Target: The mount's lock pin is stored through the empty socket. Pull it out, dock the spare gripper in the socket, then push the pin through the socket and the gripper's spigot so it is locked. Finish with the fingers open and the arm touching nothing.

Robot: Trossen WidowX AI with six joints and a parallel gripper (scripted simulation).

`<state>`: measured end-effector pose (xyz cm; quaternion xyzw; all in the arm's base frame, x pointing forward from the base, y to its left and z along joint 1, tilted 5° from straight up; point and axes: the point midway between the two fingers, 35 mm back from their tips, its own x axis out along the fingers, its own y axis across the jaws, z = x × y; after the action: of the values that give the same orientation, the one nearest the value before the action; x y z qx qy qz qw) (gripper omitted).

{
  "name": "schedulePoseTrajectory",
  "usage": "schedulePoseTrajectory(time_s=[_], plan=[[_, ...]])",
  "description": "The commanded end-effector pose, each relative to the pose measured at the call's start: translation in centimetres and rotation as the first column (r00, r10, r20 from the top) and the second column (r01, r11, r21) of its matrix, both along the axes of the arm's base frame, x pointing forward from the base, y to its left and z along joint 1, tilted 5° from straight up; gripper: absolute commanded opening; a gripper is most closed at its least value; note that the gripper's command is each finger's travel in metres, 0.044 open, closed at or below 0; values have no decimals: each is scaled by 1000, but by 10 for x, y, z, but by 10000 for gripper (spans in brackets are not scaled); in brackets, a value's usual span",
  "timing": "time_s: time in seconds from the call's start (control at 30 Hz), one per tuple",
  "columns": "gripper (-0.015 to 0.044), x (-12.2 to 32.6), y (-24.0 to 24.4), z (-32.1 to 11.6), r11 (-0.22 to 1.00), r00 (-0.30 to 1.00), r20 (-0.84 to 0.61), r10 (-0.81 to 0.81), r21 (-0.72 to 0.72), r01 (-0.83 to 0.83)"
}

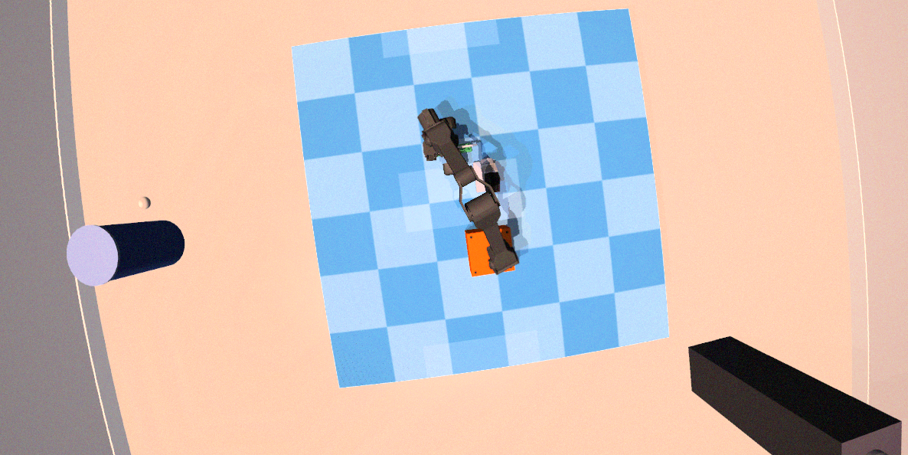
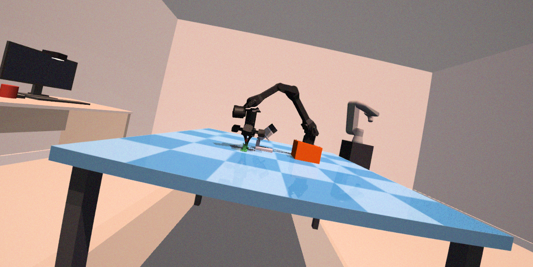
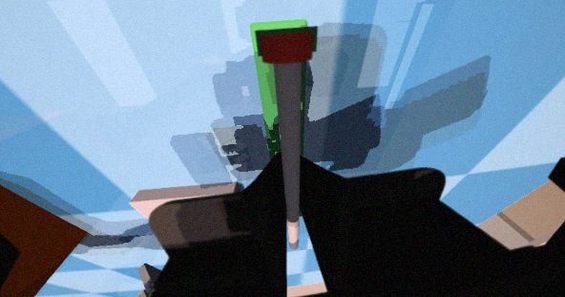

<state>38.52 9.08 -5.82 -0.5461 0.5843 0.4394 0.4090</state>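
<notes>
My gripper points down and is shut on the lock pin. The pin is a long dark grey rod with a red head and a pale tip, seen in the wrist view. It lies lengthwise over a narrow green holder; whether it touches the holder is hidden. The mount's pale pink base stands close by, carrying a tilted grey part with a black end. The socket and the spare gripper cannot be made out clearly.
An orange box stands by the arm's base. My arm arches from there over the mount toward the green holder. The checkered blue table has its edges well away from the gripper.
</notes>
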Motion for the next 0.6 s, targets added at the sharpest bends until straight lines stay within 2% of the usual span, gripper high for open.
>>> schedulePoseTrajectory(time_s=[0.0, 0.27, 0.57], plan=[[0, 5, 1, 20, 1000, 1000, 18, -2, 2, 2], [0, 5, 1, 53, 1000, 1000, 18, -2, 2, 2], [0, 5, 2, 48, 1000, 1000, 15, 0, 5, 0]])
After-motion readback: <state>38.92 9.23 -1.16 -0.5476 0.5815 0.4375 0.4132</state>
